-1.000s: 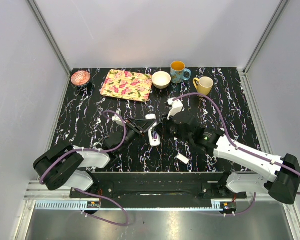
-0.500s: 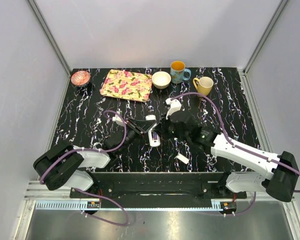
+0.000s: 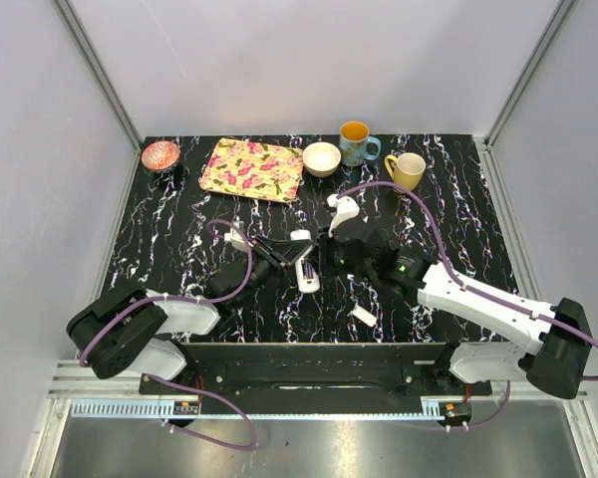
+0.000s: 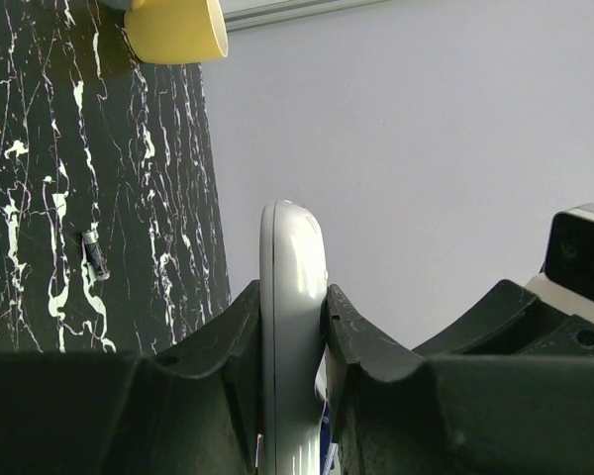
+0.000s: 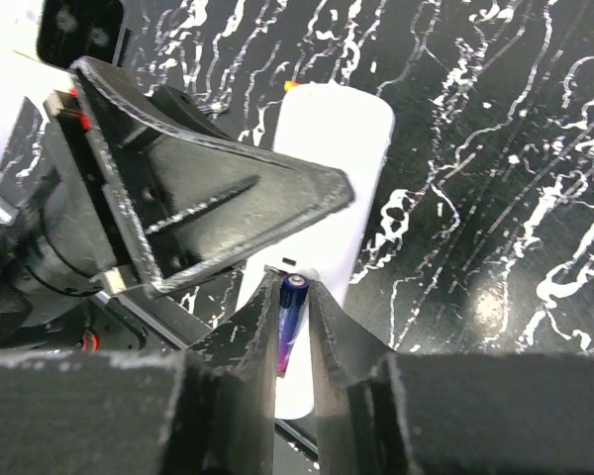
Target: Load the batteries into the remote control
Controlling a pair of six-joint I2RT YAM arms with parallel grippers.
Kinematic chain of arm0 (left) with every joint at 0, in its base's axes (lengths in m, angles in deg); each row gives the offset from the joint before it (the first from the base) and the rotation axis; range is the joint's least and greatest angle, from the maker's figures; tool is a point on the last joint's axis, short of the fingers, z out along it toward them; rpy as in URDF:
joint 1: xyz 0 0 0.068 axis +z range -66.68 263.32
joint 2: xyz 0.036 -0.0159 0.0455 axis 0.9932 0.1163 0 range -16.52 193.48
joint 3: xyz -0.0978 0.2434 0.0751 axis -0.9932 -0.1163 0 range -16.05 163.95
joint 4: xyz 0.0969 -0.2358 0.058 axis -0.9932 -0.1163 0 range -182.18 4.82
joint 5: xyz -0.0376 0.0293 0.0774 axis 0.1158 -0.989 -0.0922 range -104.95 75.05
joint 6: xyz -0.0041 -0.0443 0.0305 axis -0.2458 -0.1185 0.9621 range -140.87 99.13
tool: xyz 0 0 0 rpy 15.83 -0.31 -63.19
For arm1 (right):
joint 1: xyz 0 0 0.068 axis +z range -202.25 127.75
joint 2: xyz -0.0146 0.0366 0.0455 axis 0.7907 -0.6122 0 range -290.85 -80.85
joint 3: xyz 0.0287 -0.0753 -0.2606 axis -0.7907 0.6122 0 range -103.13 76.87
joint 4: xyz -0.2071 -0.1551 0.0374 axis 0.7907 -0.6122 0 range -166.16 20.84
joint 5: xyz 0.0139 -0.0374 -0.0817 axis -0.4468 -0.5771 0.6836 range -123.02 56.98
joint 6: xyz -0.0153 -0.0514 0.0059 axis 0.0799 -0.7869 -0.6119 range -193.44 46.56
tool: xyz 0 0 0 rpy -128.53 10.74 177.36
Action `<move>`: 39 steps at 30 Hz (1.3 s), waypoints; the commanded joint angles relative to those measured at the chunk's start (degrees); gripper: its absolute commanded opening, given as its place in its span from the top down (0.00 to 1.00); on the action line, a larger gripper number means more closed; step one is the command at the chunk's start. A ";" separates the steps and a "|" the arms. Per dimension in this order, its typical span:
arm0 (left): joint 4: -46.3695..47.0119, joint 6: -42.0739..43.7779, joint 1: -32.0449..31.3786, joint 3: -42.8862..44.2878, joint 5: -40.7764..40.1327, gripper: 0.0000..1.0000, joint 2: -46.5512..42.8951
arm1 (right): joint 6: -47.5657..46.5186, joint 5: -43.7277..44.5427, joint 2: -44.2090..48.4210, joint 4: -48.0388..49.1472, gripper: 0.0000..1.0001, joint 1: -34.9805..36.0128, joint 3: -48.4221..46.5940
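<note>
As the right arm [image 3: 478, 299] has edged left across the counter [image 3: 159, 229], its tip now meets the remote control [image 3: 305, 271], which the left fingers [image 4: 233, 346] clamp with its open battery side up near the counter's middle. Only the right wrist view shows the right fingers [image 5: 247, 341] narrowly pinching a purple battery [image 5: 290, 317] over it; only the left wrist view shows a loose battery [image 4: 97, 255] lying on the counter.

Remote control [image 4: 292, 237] half hidden inside left gripper [image 4: 292, 295]; probably a yellow mug [image 4: 173, 25], top-cropped.
</note>
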 commanded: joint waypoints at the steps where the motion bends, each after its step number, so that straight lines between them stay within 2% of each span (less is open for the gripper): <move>1: 15.55 -2.37 0.45 1.46 -0.79 1.00 0.04 | -0.51 3.44 -0.94 -8.12 0.76 0.24 -1.81; 16: 15.46 -2.20 0.45 1.64 0.00 1.00 0.48 | -0.77 3.97 -1.81 -9.53 0.71 0.24 -4.36; 29: 15.20 -2.29 0.45 2.60 0.62 1.00 1.18 | -2.53 2.65 -3.05 -10.23 0.76 0.94 -6.73; 33: 14.58 -2.20 0.54 2.87 0.70 1.00 1.44 | -2.79 2.57 -3.13 -10.58 0.70 1.03 -7.17; 39: 15.20 -2.46 0.54 2.87 0.79 1.00 2.06 | -2.79 3.09 -3.05 -10.58 0.69 1.21 -7.17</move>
